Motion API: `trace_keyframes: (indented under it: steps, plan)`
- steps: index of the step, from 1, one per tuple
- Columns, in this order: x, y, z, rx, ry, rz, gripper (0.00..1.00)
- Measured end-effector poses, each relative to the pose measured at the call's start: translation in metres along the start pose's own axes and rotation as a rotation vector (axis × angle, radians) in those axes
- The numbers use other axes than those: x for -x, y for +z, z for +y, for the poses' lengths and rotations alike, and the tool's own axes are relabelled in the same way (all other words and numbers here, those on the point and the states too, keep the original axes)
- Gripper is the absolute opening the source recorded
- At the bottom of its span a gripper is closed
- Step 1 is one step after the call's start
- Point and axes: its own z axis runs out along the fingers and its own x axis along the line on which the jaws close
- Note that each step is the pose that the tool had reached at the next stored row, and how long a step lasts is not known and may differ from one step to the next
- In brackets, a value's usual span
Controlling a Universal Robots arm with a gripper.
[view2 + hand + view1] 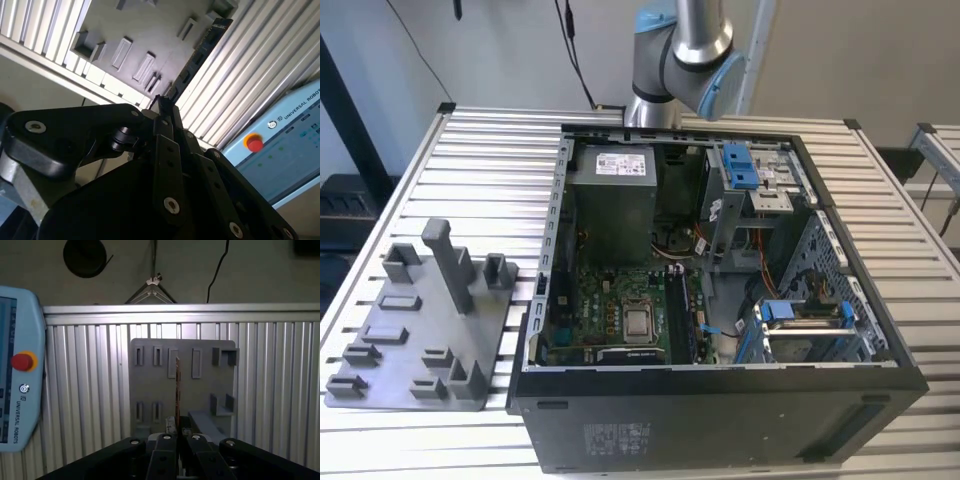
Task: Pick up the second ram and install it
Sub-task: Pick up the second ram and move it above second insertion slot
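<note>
My gripper (pixel 176 434) is shut on the second ram (pixel 177 390), a thin dark strip seen edge-on that sticks out from between the fingertips. In the second wrist view the same ram (pixel 197 55) runs as a long dark stick away from the gripper (pixel 162 106). Beyond it lies the grey fixture plate (pixel 150 385) with its slots, well clear of the ram. In the exterior view the arm (pixel 682 55) rises behind the open computer case (pixel 720 400), and the motherboard (pixel 610 310) with its long black memory slots (pixel 680 315) lies inside.
The grey fixture (pixel 420 330) with upright blocks sits on the slatted table (pixel 490 170) at the exterior view's left. A teach pendant (pixel 17 385) with a red button lies beside the table. Blue drive brackets (pixel 745 165) and a metal cage (pixel 810 320) crowd the case's right half.
</note>
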Motion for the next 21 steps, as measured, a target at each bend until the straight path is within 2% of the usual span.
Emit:
trace_keyframes:
  steps: [13,18,21]
  plan:
    - [0.0008,0.0004,-0.0134,0.0000,0.000,-0.0001,0.14]
    - [0.0013,0.0006,-0.0247,0.0005,0.000,0.0001,0.14]
    - [0.0016,0.0009,-0.0338,0.0011,0.000,0.0000,0.14]
